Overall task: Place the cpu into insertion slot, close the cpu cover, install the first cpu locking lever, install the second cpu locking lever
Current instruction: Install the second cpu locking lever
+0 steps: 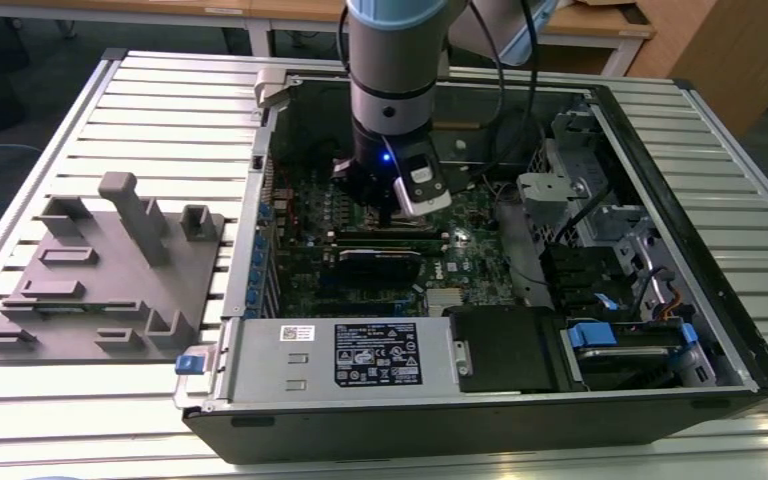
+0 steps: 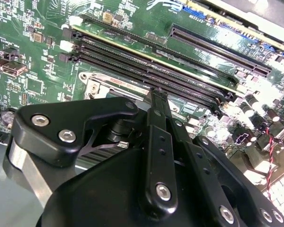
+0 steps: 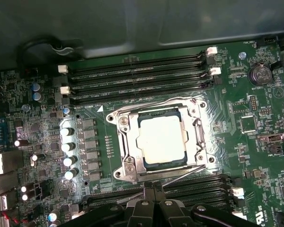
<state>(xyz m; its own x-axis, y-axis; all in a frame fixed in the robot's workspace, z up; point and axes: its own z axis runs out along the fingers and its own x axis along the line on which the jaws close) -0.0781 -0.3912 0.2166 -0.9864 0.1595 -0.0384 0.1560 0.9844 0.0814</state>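
In the first wrist view, a row of silver capacitors [image 3: 68, 153] is seen on the green motherboard [image 3: 33, 94]; beside it the cpu [image 3: 161, 140] is seated in the insertion slot [image 3: 143, 124], framed by the closed cpu cover [image 3: 128, 156]. The gripper [image 3: 153, 187] is poised at the socket's edge, fingertips pressed together.

Dull grey-silver metal on the cpu [image 3: 160, 140], smooth, with a soft sheen. Brushed, brownish-silver metal on the cover [image 3: 128, 142] framing it, glinting at 3 o'clock. Glossy green lacquer over the board [image 3: 236, 142]; matt black plastic along the memory slots [image 3: 137, 78]. Satin black metal on the gripper [image 2: 156, 101], bright steel screw heads. Ribbed pale metal for the table [image 1: 171, 110]; matt grey plastic fixture [image 1: 104, 270].
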